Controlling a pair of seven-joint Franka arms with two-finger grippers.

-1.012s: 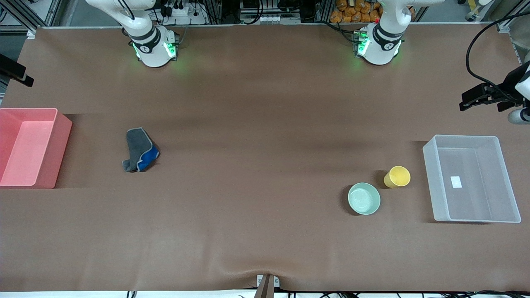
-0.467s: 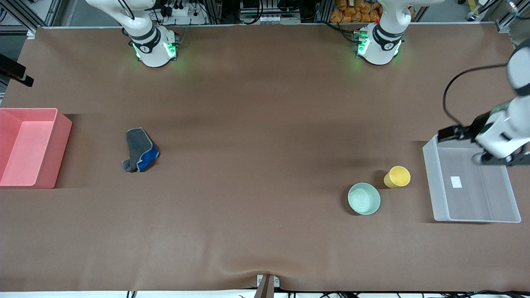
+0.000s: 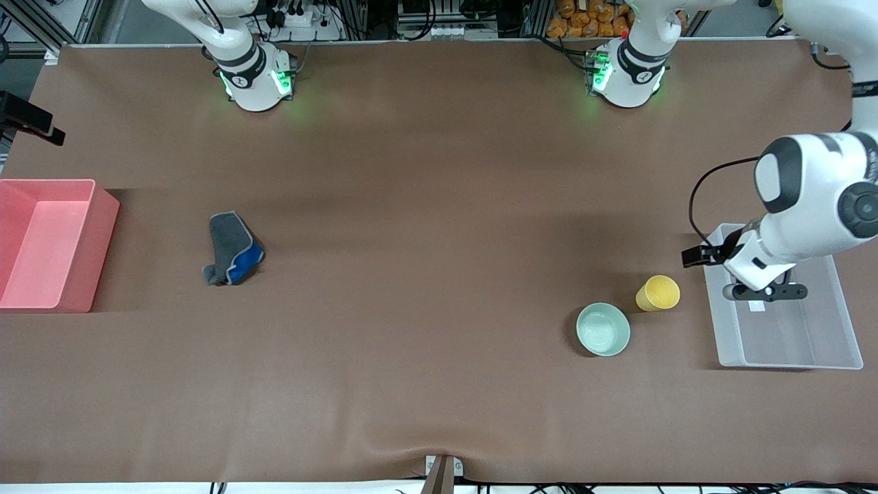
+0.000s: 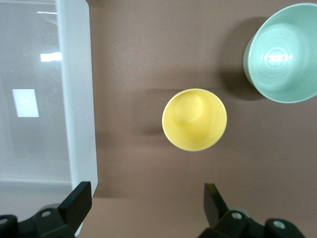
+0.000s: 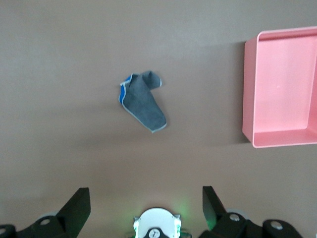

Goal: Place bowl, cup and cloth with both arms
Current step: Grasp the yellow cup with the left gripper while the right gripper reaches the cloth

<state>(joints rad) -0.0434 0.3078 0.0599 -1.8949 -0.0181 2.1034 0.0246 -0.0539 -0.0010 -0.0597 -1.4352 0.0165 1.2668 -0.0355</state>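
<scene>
— Which step are you on?

— The approach to the first pick, by my reckoning. My left gripper (image 4: 143,208) hangs over the edge of the clear rectangular plastic tub (image 3: 782,343) at the left arm's end of the brown table (image 3: 425,206), fingers spread wide and holding nothing. The small yellow handleless cup (image 4: 194,119) stands upright on the table just beside that tub, apart from my fingertips (image 4: 79,198), not yet between them.

— And the rest?

— The small round pale mint-green bowl (image 3: 603,329) sits near the cup, a little nearer the front camera and apart from it. The crumpled blue-and-grey cloth (image 3: 232,250) lies well apart, toward the right arm's end, near the pink rectangular plastic bin (image 3: 89,302). My right gripper (image 5: 143,210) waits high above the table, fingers parted and empty, looking down on the cloth and the bin.

— What does the next move call for?

— I judge I must shift the left gripper over the cup, centre it between the fingers, descend and close gently; it is light and could tip.
</scene>
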